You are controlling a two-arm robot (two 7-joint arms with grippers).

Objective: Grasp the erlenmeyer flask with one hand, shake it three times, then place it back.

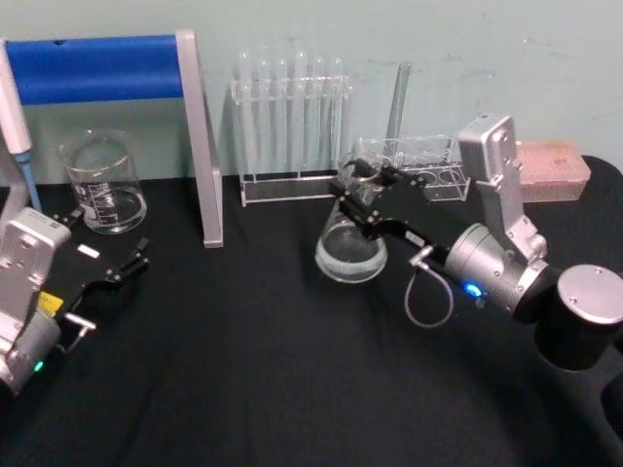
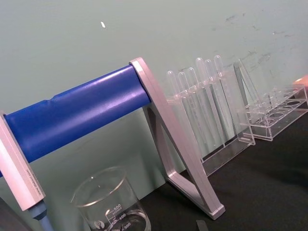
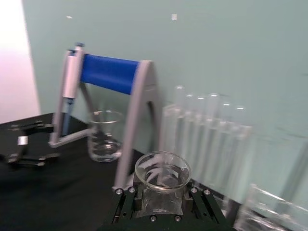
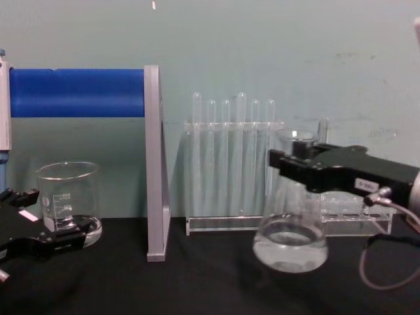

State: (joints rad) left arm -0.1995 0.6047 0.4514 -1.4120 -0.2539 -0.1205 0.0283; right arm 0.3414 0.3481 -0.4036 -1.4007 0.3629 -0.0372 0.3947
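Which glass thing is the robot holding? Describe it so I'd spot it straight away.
Find the tall stand with the blue bar on the black table; right of it stands a clear rack of test tubes. Just in front of that rack is the erlenmeyer flask, cone-shaped with a narrow neck clamped by the right gripper, unlike the straight-sided beaker.

right tool (image 1: 358,185) black and blocky, small white label (image 4: 364,184), silver plug (image 1: 421,258), looping grey cable (image 1: 428,306); right wrist (image 1: 482,261) silver-grey with a blue light (image 1: 473,290). left tool (image 1: 136,255) black, white sticker (image 1: 88,251); left wrist (image 1: 24,258) silver-grey, yellow label (image 1: 47,304).
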